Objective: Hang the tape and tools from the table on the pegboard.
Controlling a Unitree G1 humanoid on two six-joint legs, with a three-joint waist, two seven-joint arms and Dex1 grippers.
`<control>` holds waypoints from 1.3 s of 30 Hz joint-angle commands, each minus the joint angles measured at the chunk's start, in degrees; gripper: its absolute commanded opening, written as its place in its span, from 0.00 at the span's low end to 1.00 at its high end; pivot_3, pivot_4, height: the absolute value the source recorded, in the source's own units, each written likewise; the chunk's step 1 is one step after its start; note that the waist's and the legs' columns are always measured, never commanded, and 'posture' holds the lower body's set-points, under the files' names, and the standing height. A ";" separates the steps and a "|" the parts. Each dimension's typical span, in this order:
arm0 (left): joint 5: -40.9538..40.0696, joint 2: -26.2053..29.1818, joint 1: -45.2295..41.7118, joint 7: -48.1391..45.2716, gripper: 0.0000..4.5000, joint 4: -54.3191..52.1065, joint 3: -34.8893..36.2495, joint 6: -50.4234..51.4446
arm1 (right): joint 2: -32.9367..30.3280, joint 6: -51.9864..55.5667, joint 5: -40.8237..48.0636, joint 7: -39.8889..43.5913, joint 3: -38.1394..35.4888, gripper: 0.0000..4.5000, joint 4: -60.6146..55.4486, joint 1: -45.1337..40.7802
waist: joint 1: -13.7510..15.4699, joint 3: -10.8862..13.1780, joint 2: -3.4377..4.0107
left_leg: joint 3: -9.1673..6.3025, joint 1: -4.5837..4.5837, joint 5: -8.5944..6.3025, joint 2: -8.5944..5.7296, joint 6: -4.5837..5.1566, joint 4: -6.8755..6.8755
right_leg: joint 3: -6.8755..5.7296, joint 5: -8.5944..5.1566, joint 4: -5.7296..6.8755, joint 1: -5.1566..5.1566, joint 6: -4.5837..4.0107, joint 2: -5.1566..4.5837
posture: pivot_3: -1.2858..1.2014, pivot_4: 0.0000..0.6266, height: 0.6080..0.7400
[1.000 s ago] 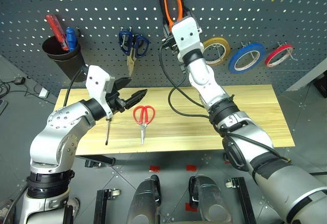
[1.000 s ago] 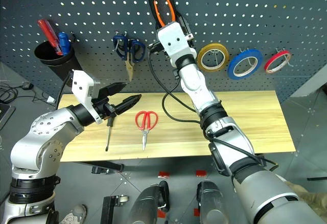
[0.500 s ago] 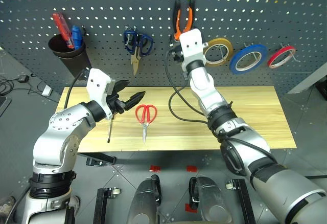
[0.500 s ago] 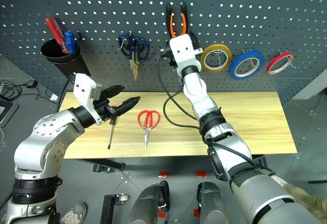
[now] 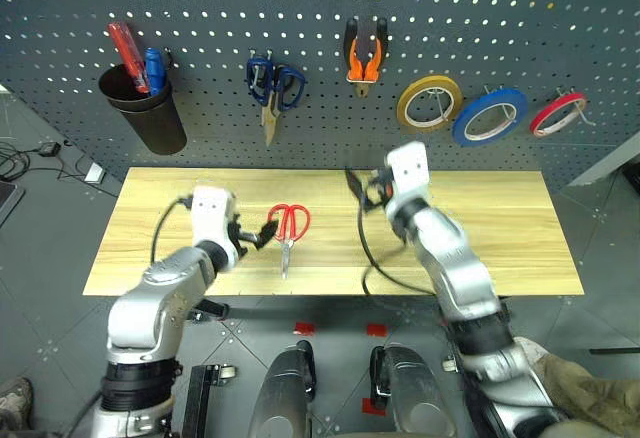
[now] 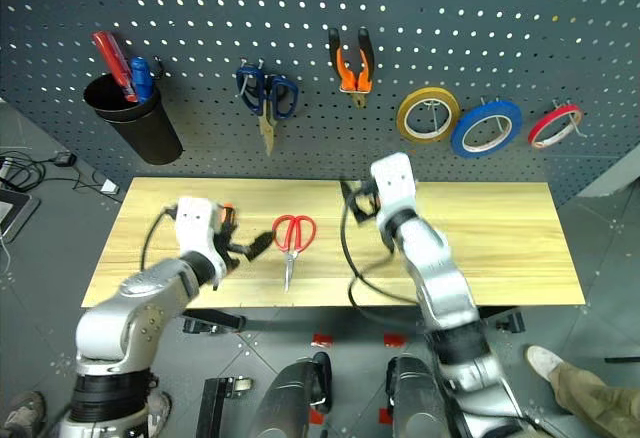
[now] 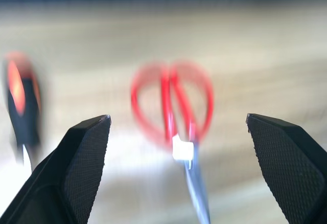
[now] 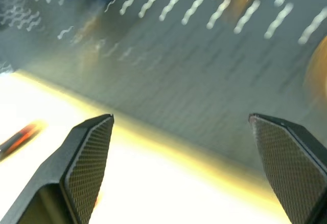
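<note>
The pegboard [image 5: 560, 18] fills the upper part of the frame. On it, from upper left to right, hang a black cup [image 5: 148, 118] with red and blue handles sticking out, blue-handled scissors [image 5: 272, 88], the pliers [image 5: 364, 56] at top centre, a yellow tape roll [image 5: 428, 102], the blue tape [image 5: 488, 116] and a red tape roll [image 5: 557, 114] at far right. Below it the wooden surface [image 5: 500, 228] spans the middle of the frame. The right claw [image 5: 356, 184] sits just right of centre above the surface, its fingers spread wide with nothing between them. The left claw [image 5: 262, 235] is lower left of centre, also wide open and empty, pointing at the red-handled scissors [image 5: 288, 230], which lie flat on the surface just beside its tips. In the left wrist view the screwdriver [image 7: 21, 101] lies on the surface to one side of the scissors, apart from them.
</note>
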 commanded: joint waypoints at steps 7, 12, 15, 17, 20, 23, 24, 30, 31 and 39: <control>7.32 -5.65 -1.46 6.40 1.00 8.13 -5.41 -0.80 | -4.90 16.20 11.45 6.69 0.88 1.00 -15.59 4.69 | 0.06 -0.03 -0.04 | -0.06 0.08 0.00 0.17 0.01 0.02 | 0.00 0.05 0.17 -0.04 -0.08 0.17 | 0.43 0.45 1.00; 10.75 -8.04 -6.36 6.76 1.00 17.74 -7.74 -3.76 | -5.79 16.74 12.52 7.03 0.61 1.00 -15.17 3.98 | 0.07 -0.09 -0.16 | -0.05 0.02 -0.01 0.14 0.02 0.06 | -0.01 0.09 0.14 -0.06 -0.13 0.17 | 0.42 0.44 1.00; 12.04 -9.08 -8.56 6.51 1.00 22.31 -8.62 -5.03 | -5.69 17.04 12.97 6.63 -0.11 1.00 -14.92 3.71 | 0.02 -0.11 -0.20 | -0.05 0.00 -0.02 0.13 0.03 0.05 | -0.03 0.10 0.13 -0.06 -0.17 0.17 | 0.42 0.44 1.00; 12.46 -9.99 -9.58 6.45 1.00 25.08 -8.68 -5.65 | -5.50 17.25 13.26 6.31 -0.55 1.00 -14.82 3.67 | -0.02 -0.12 -0.21 | -0.04 0.00 -0.02 0.13 0.02 0.03 | -0.04 0.11 0.11 -0.06 -0.17 0.17 | 0.42 0.43 1.00; 12.85 -10.82 -10.21 5.61 1.00 27.62 -9.05 -5.89 | -5.09 17.65 13.59 5.90 -0.86 1.00 -14.71 3.55 | -0.09 -0.15 -0.23 | -0.04 0.01 -0.02 0.14 0.01 0.03 | -0.05 0.11 0.10 -0.04 -0.17 0.17 | 0.42 0.43 1.00; 12.77 -11.46 -10.43 4.80 1.00 28.97 -8.67 -5.52 | -4.79 18.15 14.09 5.61 -1.35 1.00 -14.69 3.35 | -0.11 -0.21 -0.23 | -0.04 0.04 -0.02 0.14 0.02 0.04 | -0.05 0.10 0.12 -0.02 -0.17 0.17 | 0.41 0.43 1.00; 12.64 -11.54 -10.50 4.19 0.91 29.36 -8.61 -5.26 | -4.77 18.31 14.22 5.51 -1.56 1.00 -14.64 3.17 | -0.12 -0.26 -0.23 | -0.05 0.04 -0.02 0.14 0.02 0.04 | -0.05 0.10 0.13 -0.02 -0.17 0.16 | 0.41 0.43 1.00; 12.66 -11.60 -10.74 2.57 0.52 30.27 -7.91 -4.20 | -5.00 18.74 14.78 5.09 -2.05 1.00 -14.76 2.53 | -0.17 -0.39 -0.21 | -0.04 0.08 -0.02 0.13 0.02 0.08 | -0.04 0.10 0.15 0.02 -0.16 0.16 | 0.41 0.43 1.00; 12.73 -11.59 -10.77 2.43 0.45 30.43 -7.80 -4.15 | -5.02 18.71 14.73 5.08 -1.99 1.00 -14.70 2.47 | -0.18 -0.40 -0.21 | -0.05 0.08 -0.02 0.14 0.02 0.08 | -0.04 0.10 0.15 0.02 -0.16 0.16 | 0.41 0.42 1.00; 12.81 -11.48 -10.60 2.61 0.07 30.07 -4.91 -3.24 | -8.58 17.90 13.64 7.82 0.79 1.00 -15.94 1.45 | -0.21 -0.50 -0.22 | -0.04 0.08 -0.02 0.13 0.02 0.10 | -0.05 0.11 0.15 0.03 -0.16 0.16 | 0.41 0.41 1.00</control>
